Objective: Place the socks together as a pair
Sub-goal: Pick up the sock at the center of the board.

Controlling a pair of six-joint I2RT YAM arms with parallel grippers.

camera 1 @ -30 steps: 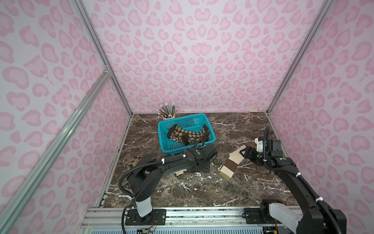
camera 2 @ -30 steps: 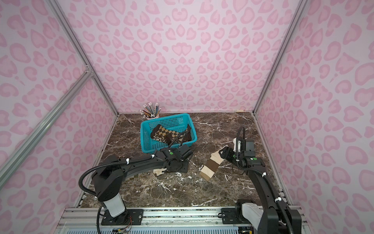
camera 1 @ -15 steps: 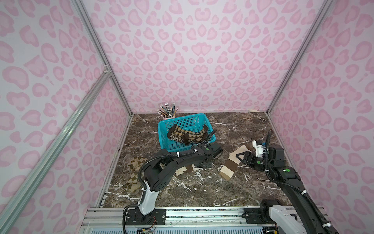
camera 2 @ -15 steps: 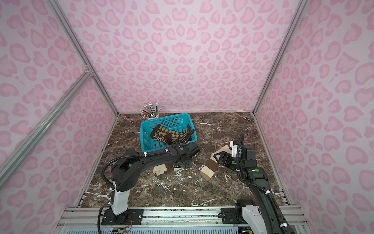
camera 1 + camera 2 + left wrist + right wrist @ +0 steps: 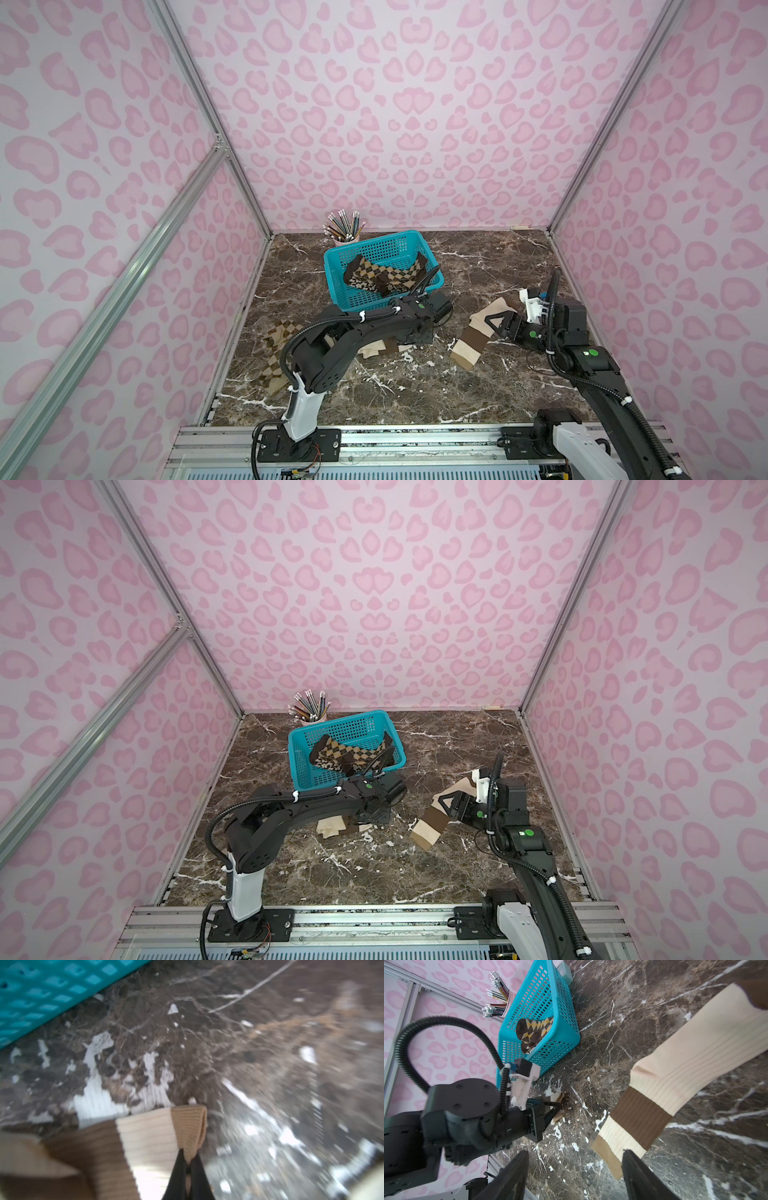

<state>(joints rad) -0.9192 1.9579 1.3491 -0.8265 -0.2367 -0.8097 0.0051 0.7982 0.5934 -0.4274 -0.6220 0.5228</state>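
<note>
left gripper (image 5: 189,1160) is clamped on the tan cuff of a cream sock (image 5: 145,1136) mid table (image 5: 436,399), before the basket (image 5: 361,297). the view is blurred, but the bite seems thin. right gripper (image 5: 575,1152) gapes beside its mate (image 5: 685,1059) nearer the right edge. drag low and align the cuffs.

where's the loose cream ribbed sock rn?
In both top views the loose cream ribbed sock lies on the marble table's right half, just ahead of the open right pincer; the left pincer pinches its mate.
</note>
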